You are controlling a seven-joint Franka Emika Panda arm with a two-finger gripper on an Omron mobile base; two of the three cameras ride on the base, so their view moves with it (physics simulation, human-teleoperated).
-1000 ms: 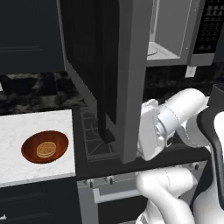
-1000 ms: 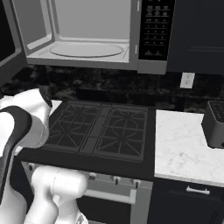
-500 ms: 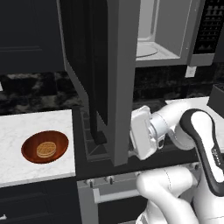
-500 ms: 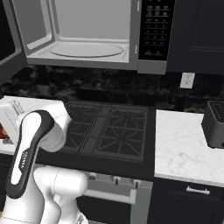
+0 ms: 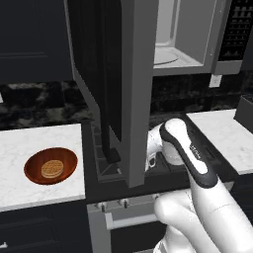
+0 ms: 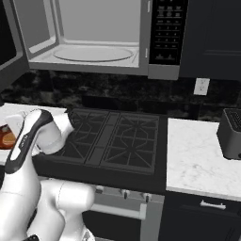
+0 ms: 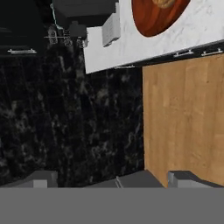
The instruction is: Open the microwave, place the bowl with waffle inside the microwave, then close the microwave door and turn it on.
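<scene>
The microwave point(image 5: 180, 42) stands open, its light grey inside point(image 6: 92, 40) bare, black button panel point(image 6: 167, 33) at right. The microwave door point(image 5: 123, 84) juts out over the stove. A reddish-brown bowl point(image 5: 51, 165) holding the golden waffle point(image 5: 52, 168) rests on the white counter left of the stove. In the hand view the bowl point(image 7: 157, 17) and waffle point(image 7: 165, 2) lie at the top edge. My arm point(image 5: 185, 148) reaches left below the door, which hides the hand. My gripper point(image 7: 113, 181) is open, tips wide apart, nothing between them, well short of the bowl.
The black gas stove point(image 6: 113, 141) lies under the microwave. A dark toaster point(image 6: 231, 134) sits on the right counter point(image 6: 193, 160), with a wall outlet point(image 6: 201, 86) behind. The open door's lower edge hangs close above my wrist. Wooden floor point(image 7: 183, 118) shows below the counter edge.
My arm has swung from right of the door down and leftward, under the door's edge, toward the bowl's counter. The door has swung a little further open; the bowl has not moved.
</scene>
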